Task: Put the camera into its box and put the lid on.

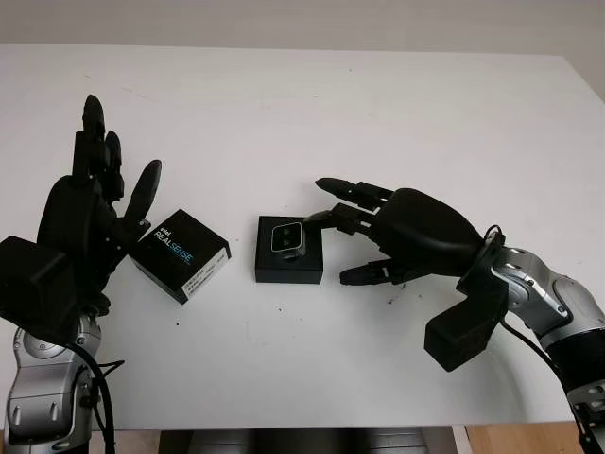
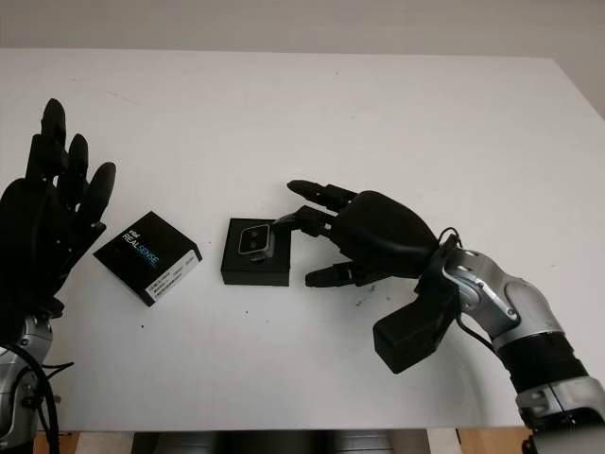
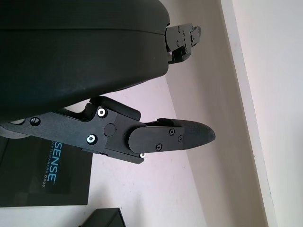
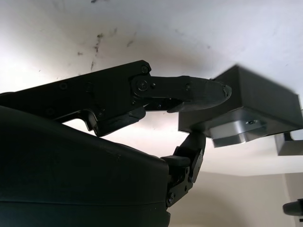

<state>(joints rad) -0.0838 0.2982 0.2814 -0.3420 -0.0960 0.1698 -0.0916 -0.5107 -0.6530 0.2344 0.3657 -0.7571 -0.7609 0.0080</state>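
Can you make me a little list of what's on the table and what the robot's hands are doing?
camera: silver, sitting in the open black box
lid: black, printed RealSense, lying on the table beside the box
right hand: at the box, fingertips by the camera; grip unclear
left hand: open, raised beside the lid
lid on box: not yet

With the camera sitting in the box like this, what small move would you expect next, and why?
Probably the right hand draws back off the box: the silver camera already sits in it, with the fingers at its edge. The REALSENSE lid lies on the table beside the box, next to the open left hand, which could then take it.
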